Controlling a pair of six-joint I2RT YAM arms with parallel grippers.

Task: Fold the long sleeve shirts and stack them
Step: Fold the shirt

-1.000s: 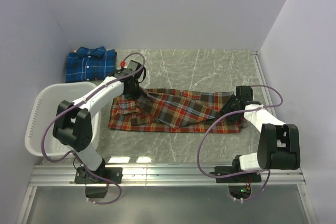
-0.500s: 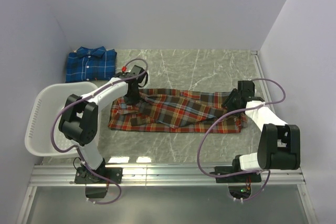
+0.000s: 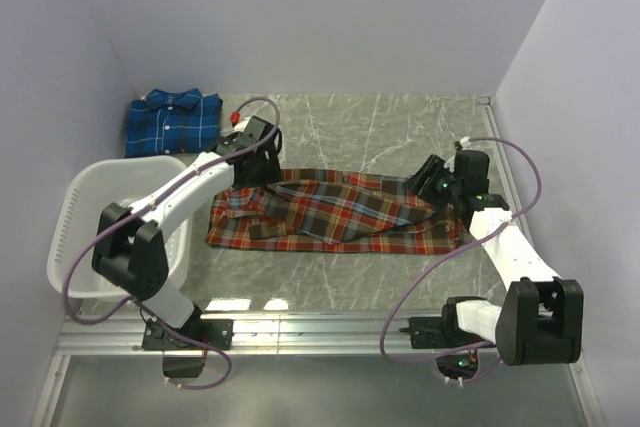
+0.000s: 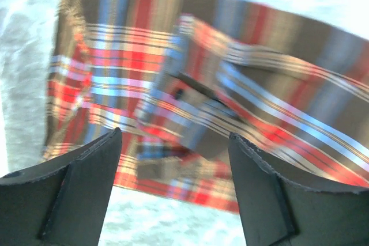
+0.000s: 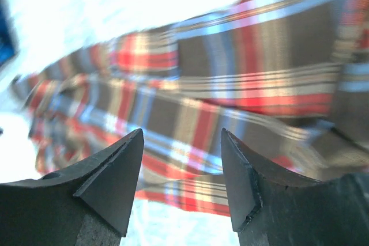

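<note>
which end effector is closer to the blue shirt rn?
Left. The left end effector hangs over the left end of the red plaid shirt, a short way from the blue shirt; the right end effector is over the plaid's opposite end, much farther away.

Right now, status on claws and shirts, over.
Left claw open, right claw open, both empty over red plaid shirt. Blue shirt folded, far left corner. Nothing obstructing.

The left gripper point(image 4: 174, 135) springs open and lifts clear of its end of the red-orange shirt point(image 3: 340, 212). The right gripper point(image 5: 182, 133) widens slightly and draws back, its elbow swinging outward.
</note>
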